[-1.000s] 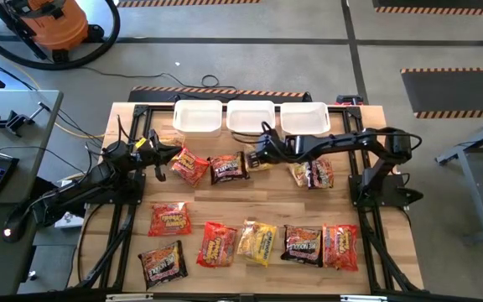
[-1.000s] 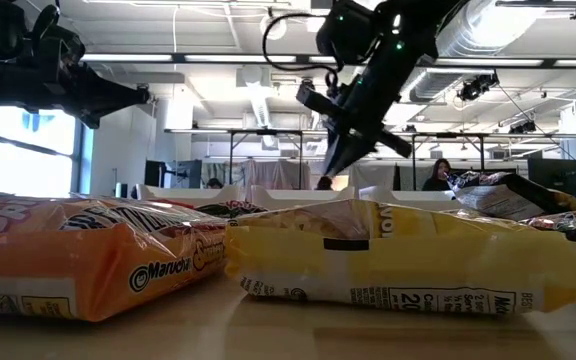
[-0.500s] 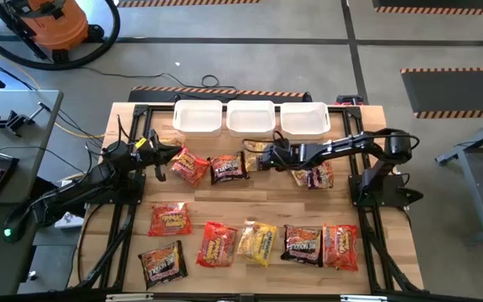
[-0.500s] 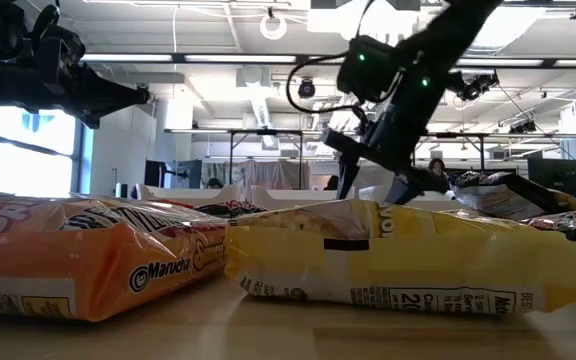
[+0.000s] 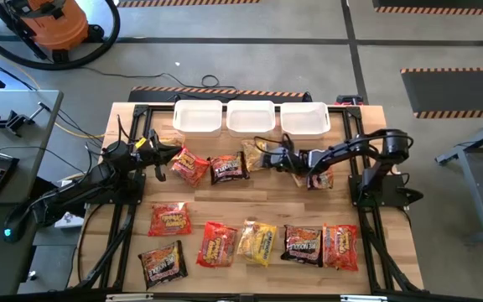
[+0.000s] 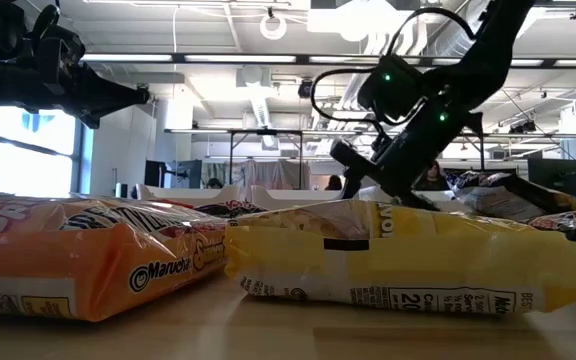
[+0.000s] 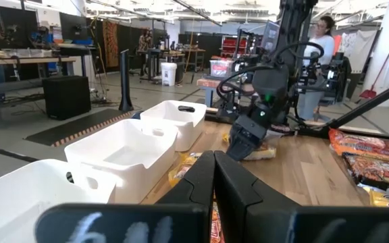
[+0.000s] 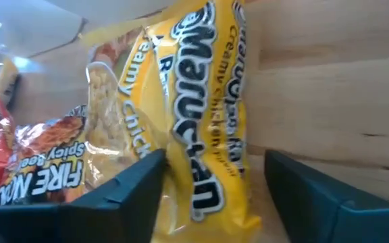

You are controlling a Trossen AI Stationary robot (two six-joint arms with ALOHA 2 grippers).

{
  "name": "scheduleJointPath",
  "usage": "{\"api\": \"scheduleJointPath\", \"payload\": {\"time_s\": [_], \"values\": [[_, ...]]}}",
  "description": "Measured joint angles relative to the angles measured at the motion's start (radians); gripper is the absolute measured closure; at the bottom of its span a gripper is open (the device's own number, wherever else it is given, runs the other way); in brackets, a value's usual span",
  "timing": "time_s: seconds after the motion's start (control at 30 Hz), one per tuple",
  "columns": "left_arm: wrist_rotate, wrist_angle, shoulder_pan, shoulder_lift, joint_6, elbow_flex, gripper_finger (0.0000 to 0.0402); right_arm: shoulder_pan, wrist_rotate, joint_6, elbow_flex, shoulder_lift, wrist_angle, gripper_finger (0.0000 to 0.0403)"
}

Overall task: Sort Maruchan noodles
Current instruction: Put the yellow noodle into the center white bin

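Right gripper (image 5: 268, 157): low over the table in front of the middle bin; fingers (image 8: 130, 185) spread apart, released, holding nothing
Yellow packet (image 8: 201, 115): lies on the wood right between and ahead of the spread fingers, not gripped; printed Maruchan creamy chicken
Dark packet (image 5: 228, 168): just beside the yellow one, on the side away from the right arm; "Fire" label visible in the right wrist view
Left gripper (image 5: 177, 151): clenched with nothing in it; raised at the table's left, a red packet (image 5: 189, 165) just beside its tip
Bins (image 5: 198, 117): three white ones in a row at the far edge, beyond both grippers
Other noodles (image 5: 258, 241): red, yellow and dark packets in a loose row along the near edge, well apart from both grippers
Room: a person (image 7: 323, 42) beyond the table
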Motion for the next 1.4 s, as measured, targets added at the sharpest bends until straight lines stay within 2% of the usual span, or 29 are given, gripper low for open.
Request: {"api": "scheduleJointPath", "payload": {"time_s": [0.17, 0.37, 0.5, 1.07, 1.17, 1.27, 1.4], "values": [[0.000, 0.000, 0.000, 0.000, 0.000, 0.000, 0.0399, 0.000, -0.020, -0.069, 0.000, 0.042, 0.121, 0.0256], [-0.001, 0.000, 0.000, 0.000, 0.000, 0.000, 0.0399, 0.000, -0.020, -0.172, 0.025, 0.042, 0.147, 0.0356], [-0.001, 0.000, 0.000, 0.000, 0.000, 0.000, 0.0399, 0.000, -0.017, -0.254, 0.070, 0.042, 0.140, 0.0398], [0.000, 0.000, 0.000, 0.000, 0.000, 0.000, 0.0399, -0.007, -0.002, -0.537, 0.358, 0.042, -0.023, 0.0403], [0.000, 0.000, 0.000, 0.000, 0.000, 0.000, 0.0399, -0.012, -0.038, -0.547, 0.402, 0.042, -0.117, 0.0403], [0.000, 0.000, 0.000, 0.000, 0.000, 0.000, 0.0399, -0.023, -0.073, -0.487, 0.424, 0.043, -0.263, 0.0398], [0.000, 0.000, 0.000, 0.000, 0.000, 0.000, 0.0399, -0.028, -0.085, -0.444, 0.457, 0.020, -0.449, 0.0357]]}}
